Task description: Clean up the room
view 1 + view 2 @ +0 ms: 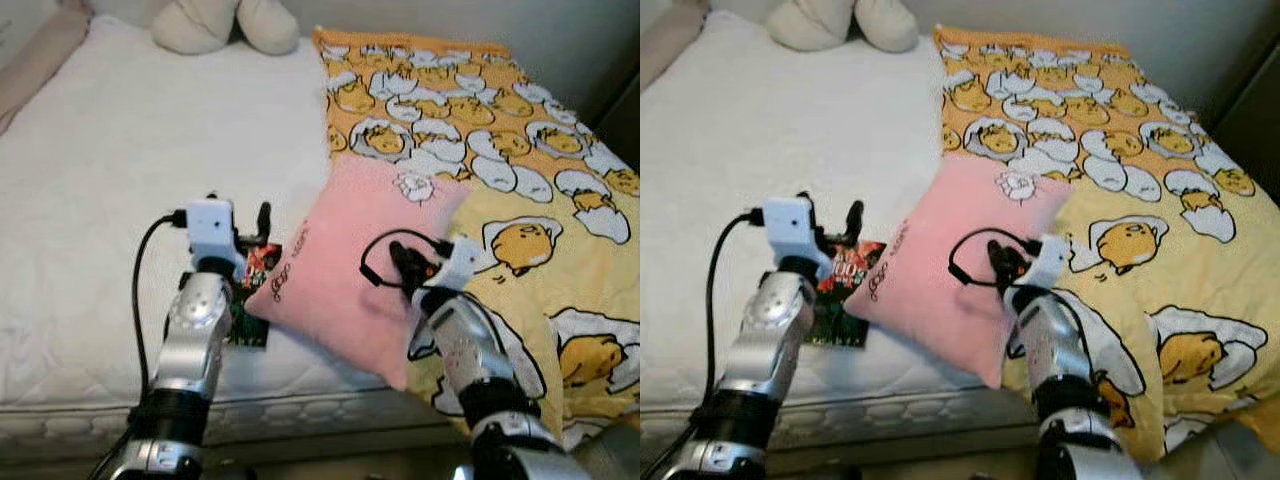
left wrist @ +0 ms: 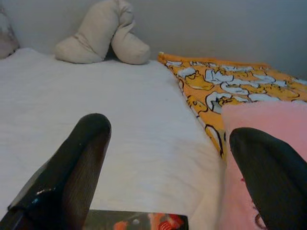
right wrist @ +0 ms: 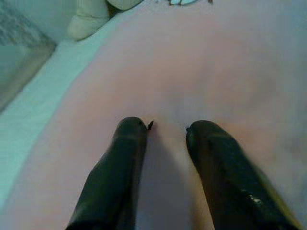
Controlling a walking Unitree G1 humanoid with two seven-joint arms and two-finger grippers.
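A pink pillow [image 1: 345, 270] lies tilted on the bed, half on the white mattress [image 1: 110, 190] and half on a yellow blanket [image 1: 520, 150], its lower corner over the bed's front edge. My right gripper [image 3: 167, 128] is held just above the pillow's right part, its fingers [image 3: 125, 158] close together with nothing between them. My left gripper [image 2: 168, 139] is open at the pillow's left edge, its fingers clear of the pink cloth. Below it lies a dark red and green packet [image 1: 250, 325], partly under the pillow.
A cream plush cushion [image 1: 225, 25] sits at the head of the bed by the wall. A beige pillow [image 1: 35, 60] lies at the far left. The yellow blanket with egg cartoon prints covers the bed's right half and hangs over the front edge.
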